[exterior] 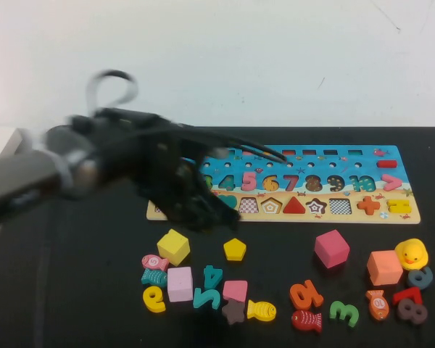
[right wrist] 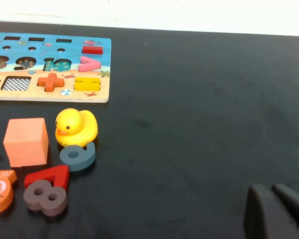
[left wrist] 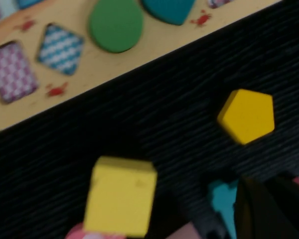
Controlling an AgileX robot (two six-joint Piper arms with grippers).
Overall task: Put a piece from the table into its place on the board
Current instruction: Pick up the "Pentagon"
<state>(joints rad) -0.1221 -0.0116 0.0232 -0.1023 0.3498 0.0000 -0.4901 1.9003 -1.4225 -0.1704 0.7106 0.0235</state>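
Observation:
The piece, a small flat yellow pentagon [exterior: 234, 249] [left wrist: 246, 115], lies on the black table [exterior: 72, 290] just in front of the board [exterior: 348, 217] [left wrist: 114, 69] [right wrist: 50, 97]. The board is blue with a sandy strip, numbers and shape slots. My left gripper [exterior: 203, 212] [left wrist: 269, 209] hangs blurred over the board's near edge, left of and slightly behind the pentagon, shut and holding nothing. A pentagon-shaped slot [exterior: 270, 206] shows in the shape row. My right gripper [right wrist: 270, 191] is shut and empty, well up over bare table to the right of the board. It is out of the high view.
A yellow cube [exterior: 173, 246] [left wrist: 120, 196] sits left of the pentagon, with a teal number [exterior: 212, 277] and pink blocks in front. Further right lie a pink cube [exterior: 331, 248], an orange cube [exterior: 384, 267] [right wrist: 26, 141], a duck [exterior: 412, 254] [right wrist: 75, 127], numbers and fish.

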